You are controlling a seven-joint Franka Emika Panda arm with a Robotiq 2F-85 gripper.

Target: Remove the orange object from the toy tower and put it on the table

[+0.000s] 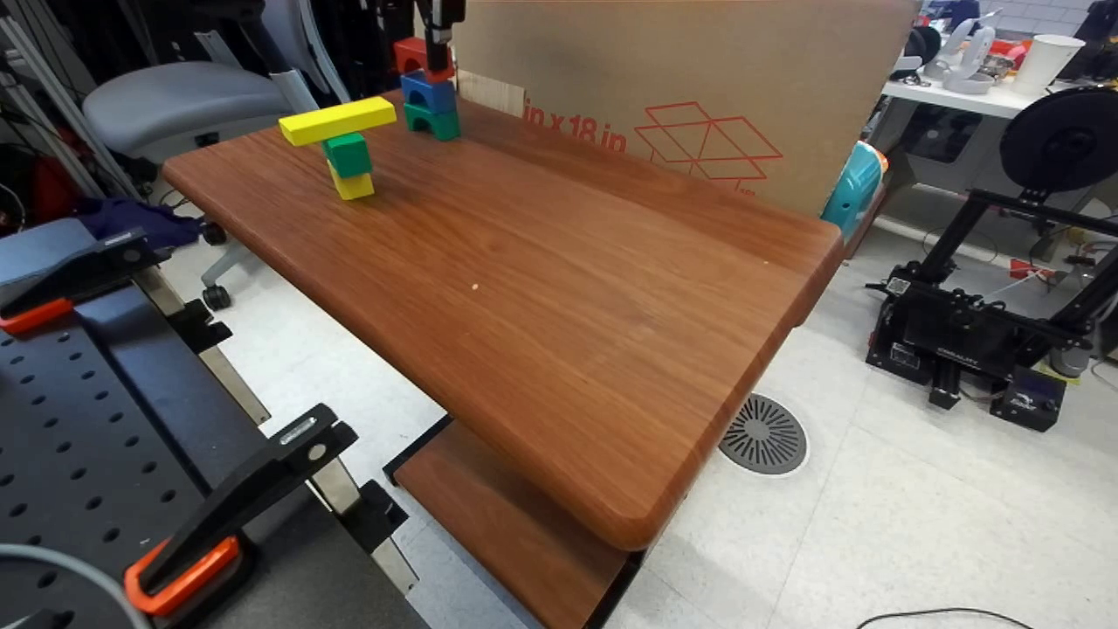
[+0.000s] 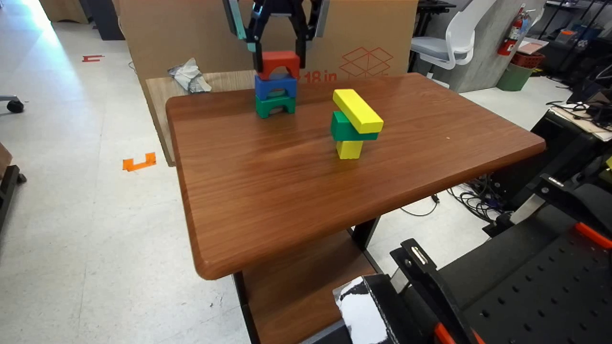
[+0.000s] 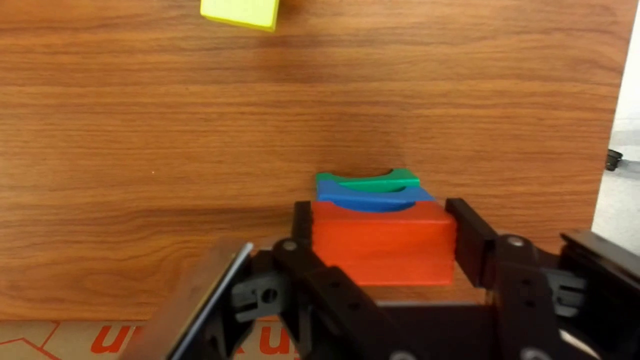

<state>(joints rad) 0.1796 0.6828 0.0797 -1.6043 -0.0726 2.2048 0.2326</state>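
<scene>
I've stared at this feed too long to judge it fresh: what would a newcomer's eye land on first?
Most likely the orange-red arch, seemingly pinched by the hand, atop the toy tower near the edge of the table by the cardboard. Next, the yellow bar, lying askew on a green block that rests on a yellow block, to the tower's right in an exterior view.

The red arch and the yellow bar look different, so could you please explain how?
The red arch has a curved cut-out beneath, while the yellow bar is straight and plain. The jaws are closed on the red arch; the yellow bar is ungripped. The red arch is above a blue arch, the yellow bar on a green block. Each is the uppermost of three pieces.
</scene>
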